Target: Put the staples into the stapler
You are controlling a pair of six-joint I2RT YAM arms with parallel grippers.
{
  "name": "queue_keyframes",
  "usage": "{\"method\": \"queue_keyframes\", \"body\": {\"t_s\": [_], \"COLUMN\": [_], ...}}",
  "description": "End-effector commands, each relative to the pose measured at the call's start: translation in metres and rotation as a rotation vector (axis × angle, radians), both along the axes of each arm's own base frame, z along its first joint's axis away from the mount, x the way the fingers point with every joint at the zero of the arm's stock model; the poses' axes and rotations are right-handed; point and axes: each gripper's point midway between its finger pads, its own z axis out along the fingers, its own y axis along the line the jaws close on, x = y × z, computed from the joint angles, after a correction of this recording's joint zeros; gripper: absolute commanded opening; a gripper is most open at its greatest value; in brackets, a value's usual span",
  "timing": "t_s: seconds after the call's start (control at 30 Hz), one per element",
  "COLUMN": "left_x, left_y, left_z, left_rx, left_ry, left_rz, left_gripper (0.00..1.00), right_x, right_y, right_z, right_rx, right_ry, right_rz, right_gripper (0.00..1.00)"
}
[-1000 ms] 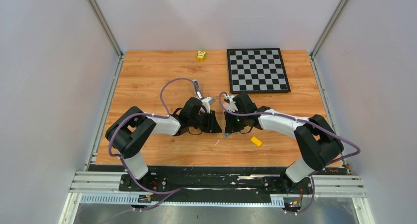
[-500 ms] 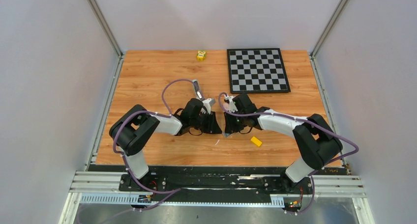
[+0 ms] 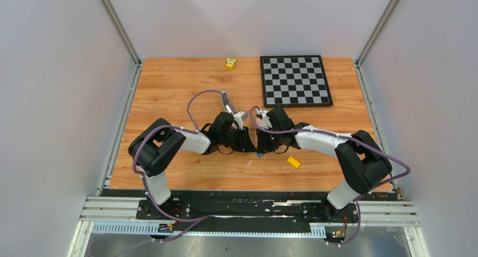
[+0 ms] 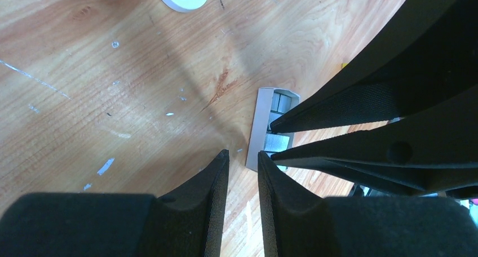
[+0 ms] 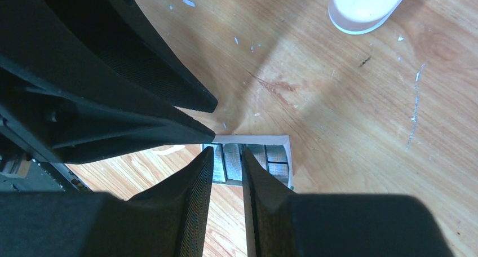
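Observation:
The staples [image 5: 232, 161] are silvery ridged blocks lying side by side in a small white open box [image 5: 270, 140] on the wooden table. The staples [image 4: 277, 141] and the box [image 4: 260, 122] also show in the left wrist view. My right gripper [image 5: 226, 151] is narrowly open, its tips down in the box on either side of one block. My left gripper [image 4: 242, 153] is narrowly open and empty, its right tip against the box's edge. In the top view both grippers [image 3: 251, 146] [image 3: 260, 149] meet tip to tip and hide the box. The slim grey stapler [image 3: 226, 103] lies behind the left wrist.
A yellow block [image 3: 293, 162] lies right of the grippers near the front. A chessboard [image 3: 295, 80] sits at the back right and a small yellow toy [image 3: 230, 63] at the back edge. A white round object [image 5: 366, 9] stands beyond the box.
The left arm's elbow has shifted a little to the right. Both grippers have stayed almost still at the box.

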Motion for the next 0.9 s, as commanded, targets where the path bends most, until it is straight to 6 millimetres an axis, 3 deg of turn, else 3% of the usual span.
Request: {"method": "queue_keyframes", "body": {"t_s": [0.0, 0.53, 0.87], "left_x": [-0.001, -0.001, -0.005], "left_y": [-0.005, -0.004, -0.003], "left_z": [-0.004, -0.011, 0.003], "left_rx": [0.003, 0.023, 0.000], "left_ry": [-0.001, 0.004, -0.004], "left_rz": [-0.016, -0.023, -0.025], "left_gripper": [0.27, 0.27, 0.28], "right_x": [-0.008, -0.011, -0.006], "right_y": [0.002, 0.008, 0.001], "right_z": [-0.007, 0.008, 0.012], "right_rx": [0.002, 0.075, 0.062], "right_ry": [0.022, 0.033, 0.004], "right_rz": [0.029, 0.045, 0.050], "right_gripper": [0.28, 0.28, 0.28]}}
